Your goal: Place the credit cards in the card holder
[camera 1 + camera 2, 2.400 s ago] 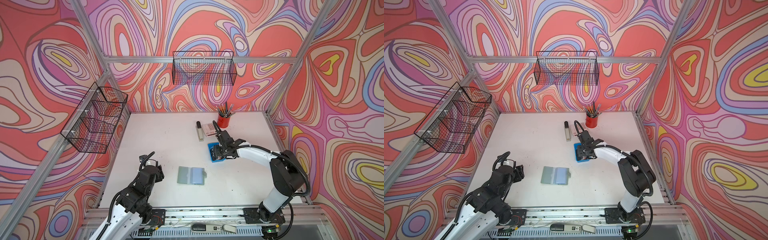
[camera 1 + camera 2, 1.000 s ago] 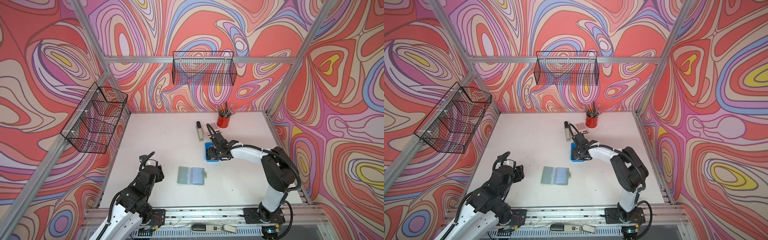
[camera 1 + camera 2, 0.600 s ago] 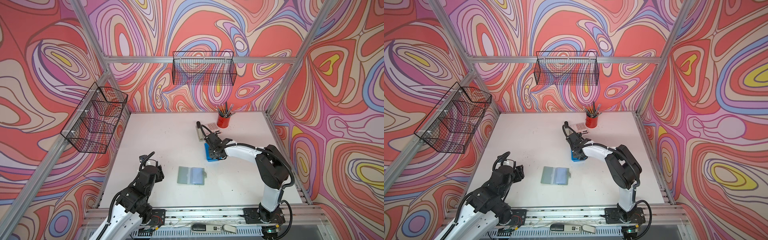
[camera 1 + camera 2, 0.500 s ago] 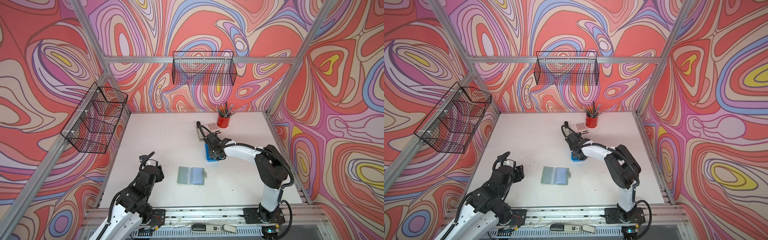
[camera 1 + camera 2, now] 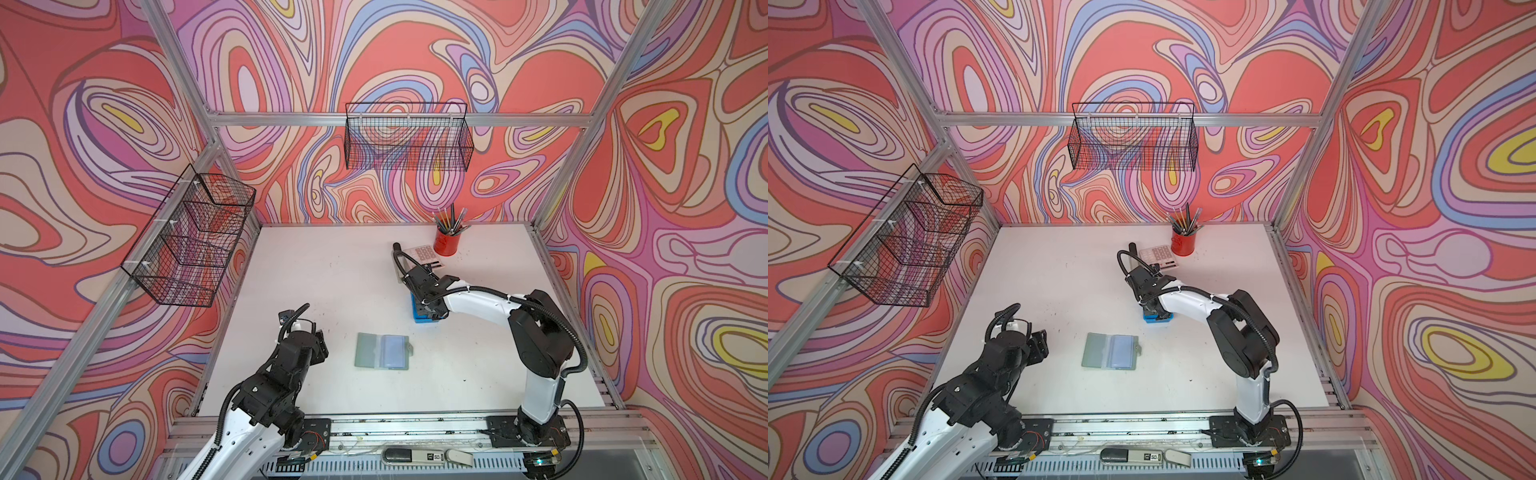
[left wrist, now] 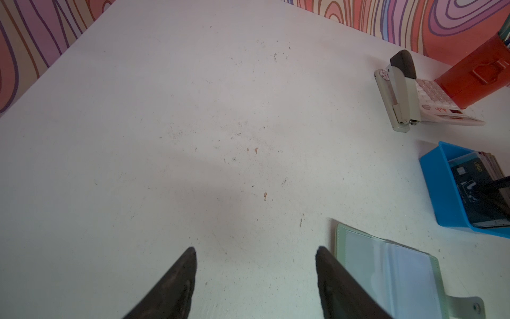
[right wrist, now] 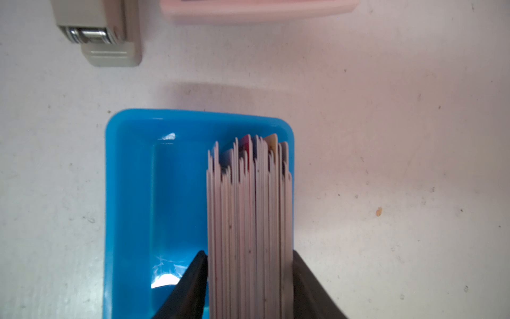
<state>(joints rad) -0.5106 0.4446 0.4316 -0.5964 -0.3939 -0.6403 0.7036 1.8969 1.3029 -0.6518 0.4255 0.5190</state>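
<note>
The credit cards [image 7: 248,207] stand on edge as a thick stack in a small blue tray [image 7: 132,193], against one of its long walls. My right gripper [image 7: 248,252] reaches down into the tray [image 5: 417,319], one finger against each side of the stack; it is shut on the cards. A dark card faces outward on the stack [image 6: 477,187]. The sage-green card holder [image 5: 382,351] lies open and flat near the table's middle front, its clear sleeves up [image 6: 386,265]. My left gripper [image 6: 255,248] is open and empty, low over bare table just left of the holder.
A beige stapler [image 6: 400,91], a pink calculator [image 5: 424,253] and a red pencil cup [image 5: 448,243] stand just behind the tray. Black wire baskets hang on the left wall [image 5: 191,245] and the back wall [image 5: 409,141].
My right gripper has shifted a little left over the tray and its jaws have narrowed onto the card stack. The left arm has not moved.
</note>
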